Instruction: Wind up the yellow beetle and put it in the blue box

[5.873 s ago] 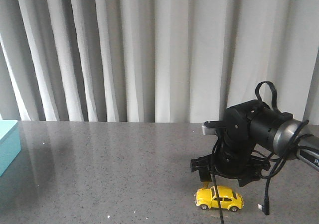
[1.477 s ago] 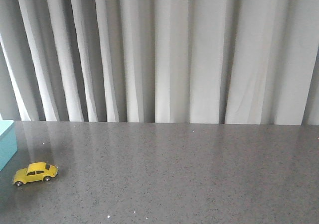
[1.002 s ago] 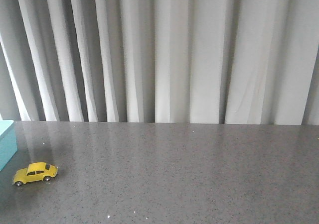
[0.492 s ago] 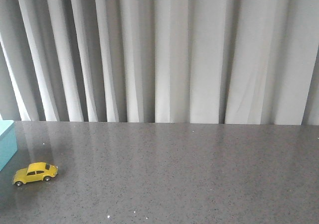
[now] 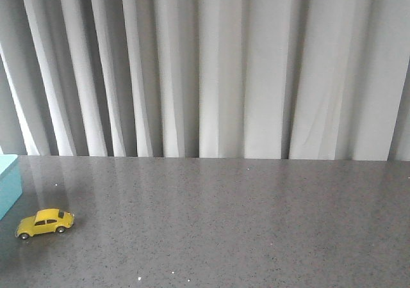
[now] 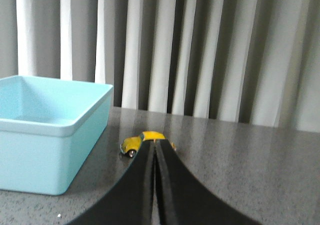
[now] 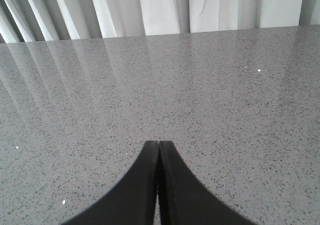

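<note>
The small glossy yellow beetle [image 5: 45, 223] sits near the table's left edge, beside the pale blue box [image 6: 50, 130] — light, rollable, best pinched across its doors. Both pincers [image 6: 154, 150] [image 7: 158, 147] sit closed, empty.

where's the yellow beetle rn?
In the front view, the yellow beetle sits on the table's near-left, just right of the blue box, not touching it.

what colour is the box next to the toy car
Pale turquoise blue box, plain all over; clearest in the left wrist view.
</note>
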